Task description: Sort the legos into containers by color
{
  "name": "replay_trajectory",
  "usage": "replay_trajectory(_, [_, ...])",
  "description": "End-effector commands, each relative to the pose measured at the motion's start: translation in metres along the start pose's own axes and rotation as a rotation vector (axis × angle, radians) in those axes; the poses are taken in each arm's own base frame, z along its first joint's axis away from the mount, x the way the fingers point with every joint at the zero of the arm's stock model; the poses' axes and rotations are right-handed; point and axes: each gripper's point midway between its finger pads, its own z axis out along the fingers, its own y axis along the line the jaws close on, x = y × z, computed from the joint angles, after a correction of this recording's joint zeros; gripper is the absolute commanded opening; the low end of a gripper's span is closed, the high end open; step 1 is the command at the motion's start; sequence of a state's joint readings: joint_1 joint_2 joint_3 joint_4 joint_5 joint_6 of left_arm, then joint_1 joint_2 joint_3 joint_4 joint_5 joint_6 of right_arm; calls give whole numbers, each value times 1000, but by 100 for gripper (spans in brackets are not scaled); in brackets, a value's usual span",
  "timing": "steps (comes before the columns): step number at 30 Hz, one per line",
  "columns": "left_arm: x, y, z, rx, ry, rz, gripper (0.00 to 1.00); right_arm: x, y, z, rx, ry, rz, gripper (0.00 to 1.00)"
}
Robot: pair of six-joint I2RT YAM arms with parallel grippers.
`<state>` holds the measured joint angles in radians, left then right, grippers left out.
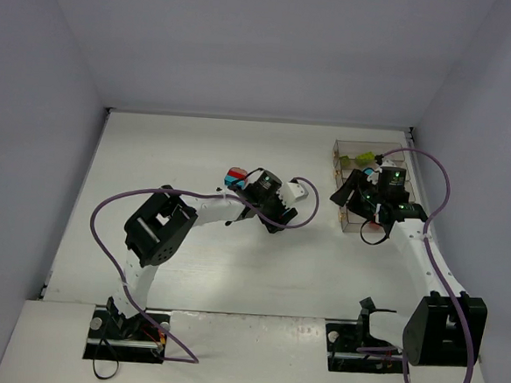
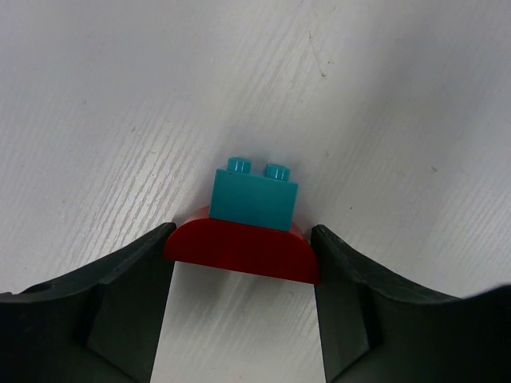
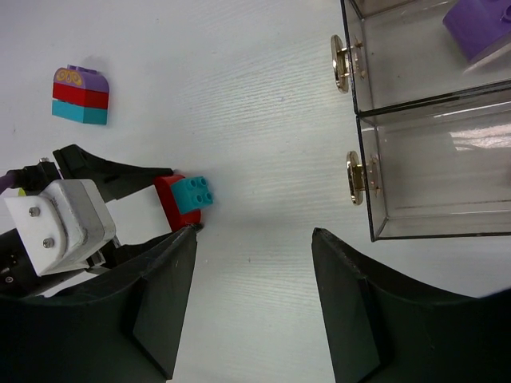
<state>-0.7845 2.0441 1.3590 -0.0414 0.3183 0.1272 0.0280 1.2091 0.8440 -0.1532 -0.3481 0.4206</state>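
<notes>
The red-and-teal clump [image 2: 243, 239] is two legos joined: a red brick with a curved back and a smaller teal brick pressed onto it. It looks light, rigid and glossy, so a grip on the rounded face would likely slip. The red brick's two flat ends look like the surest hold, and a squeeze there should not pry the teal piece off. It lies on the white table [image 2: 120, 96] near mid-table, with the containers [image 3: 431, 159] toward 3 o'clock of it in the overhead view.

The left claw [image 2: 243, 235] straddles the clump, one finger at 9 o'clock and one at 3 o'clock. Both tips appear to touch the red ends, so it seems closed on it, with the teal studs pointing to 12 o'clock beyond the tips.

The right claw [image 3: 254, 239] stands partly spread and empty beside the containers, where a purple brick [image 3: 479, 24] lies in one. A second clump [image 3: 80, 94] sits at 10 o'clock of the first in that view.
</notes>
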Motion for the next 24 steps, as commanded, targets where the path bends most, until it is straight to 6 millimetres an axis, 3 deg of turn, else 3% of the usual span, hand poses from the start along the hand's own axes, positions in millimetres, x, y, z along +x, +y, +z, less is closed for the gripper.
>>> replay_trajectory(1, [-11,-4,-7,7,-35,17,40,-8,11,2,-51,-25,-26,56])
replay_trajectory(4, [-10,-3,-13,-1,-43,5,33,-6,21,2,-80,-10,-40,56])
replay_trajectory(5, [-25,0,-19,-14,-101,14,32,-5,23,3,-86,-6,-45,55])
replay_trajectory(6, [-20,0,-22,-17,-101,0,30,-3,29,4,-99,4,-55,54])
replay_trajectory(8, [-38,3,-39,-36,-175,-1,30,-2,40,4,-123,13,-58,53])
replay_trajectory(9, [-30,1,-42,-32,-178,-20,30,1,45,6,-142,32,-53,52])
replay_trajectory(10, [-51,2,-58,-42,-259,-11,30,1,54,6,-165,40,-50,52])
replay_trajectory(16, [-74,-2,-103,-19,-418,-15,30,12,95,8,-311,143,-52,51])
replay_trajectory(19, [-86,-5,-122,10,-492,-20,30,15,119,4,-413,191,-71,53])
replay_trajectory(24, [-83,-11,-134,31,-527,-28,31,23,159,-3,-544,256,-134,65])
